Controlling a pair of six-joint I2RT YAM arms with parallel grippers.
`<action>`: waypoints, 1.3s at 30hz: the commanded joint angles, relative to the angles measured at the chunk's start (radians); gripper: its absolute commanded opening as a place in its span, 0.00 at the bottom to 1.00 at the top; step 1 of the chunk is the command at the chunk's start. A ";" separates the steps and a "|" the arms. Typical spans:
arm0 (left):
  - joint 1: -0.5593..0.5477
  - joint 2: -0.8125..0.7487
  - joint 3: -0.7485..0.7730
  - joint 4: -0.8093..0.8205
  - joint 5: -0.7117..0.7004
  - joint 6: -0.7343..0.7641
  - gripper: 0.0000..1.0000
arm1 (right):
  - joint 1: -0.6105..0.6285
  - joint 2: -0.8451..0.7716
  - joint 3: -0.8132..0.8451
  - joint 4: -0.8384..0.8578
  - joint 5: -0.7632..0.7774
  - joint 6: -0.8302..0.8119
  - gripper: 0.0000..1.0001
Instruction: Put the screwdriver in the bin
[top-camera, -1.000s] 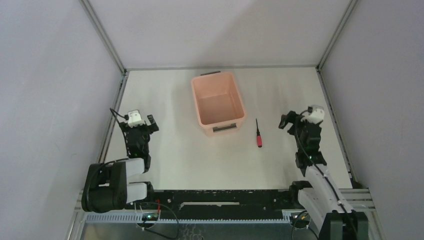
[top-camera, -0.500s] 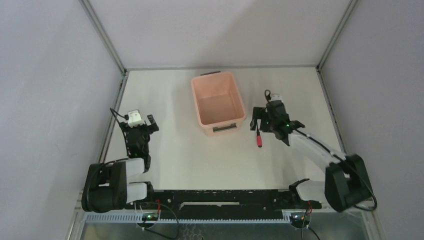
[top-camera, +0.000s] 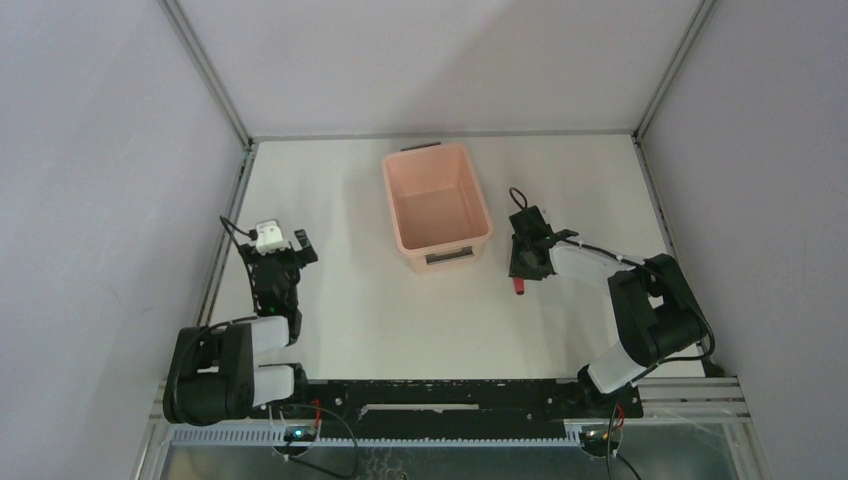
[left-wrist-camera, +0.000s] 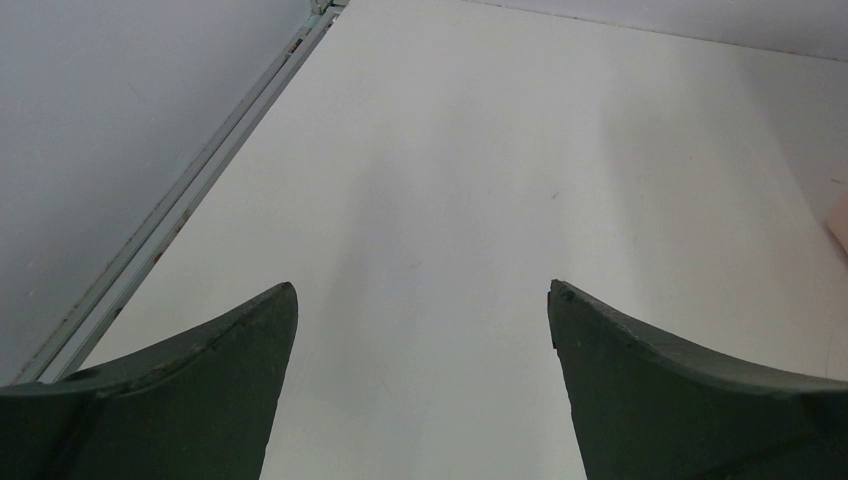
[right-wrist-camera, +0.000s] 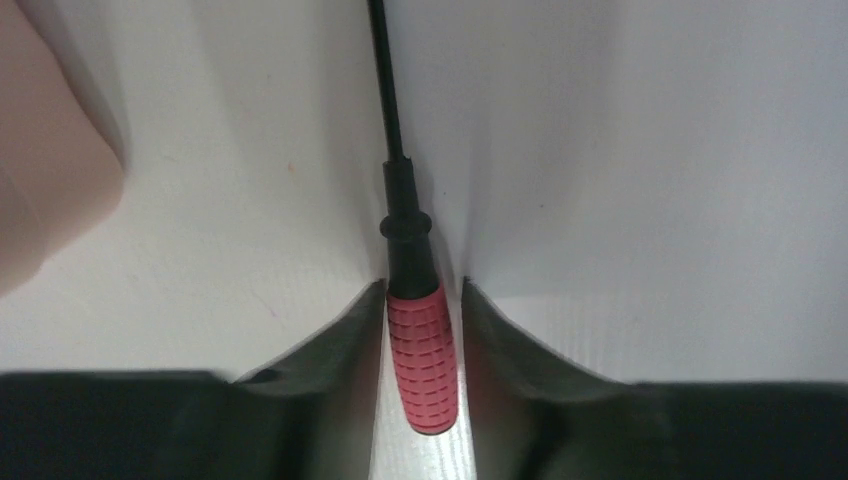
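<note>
Two end effectors are in play, and you only need one of them. On the left, your left end effector (top-camera: 285, 240) hangs open over bare table (top-camera: 380, 320), its fingers (left-wrist-camera: 230, 350) spread wide with nothing between them.

Toward the middle stands the bin (top-camera: 392, 205), upright, its mouth open and nothing visible inside.

Just right of the bin's near corner, the screwdriver (top-camera: 519, 287) sits in your right end effector (top-camera: 528, 262). The wrist view shows its fingers (right-wrist-camera: 340, 340) close around the red handle (right-wrist-camera: 422, 350) but not yet tight, with the thin black shaft pointing away. Whether it has left the table, you cannot tell.

Expect it to be light and stiff. The ribbed handle is the right place to hold it; the shaft is thin and would likely slip or pivot. You still need to carry it left over the rim.
</note>
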 joint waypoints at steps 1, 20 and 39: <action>-0.003 0.001 0.045 0.015 -0.007 0.018 1.00 | 0.012 0.026 0.014 -0.053 0.022 0.036 0.22; -0.003 0.001 0.045 0.015 -0.006 0.018 1.00 | -0.051 -0.277 0.424 -0.574 0.067 -0.071 0.00; -0.002 0.001 0.044 0.015 -0.006 0.018 1.00 | 0.296 0.366 1.307 -0.711 0.078 -0.160 0.01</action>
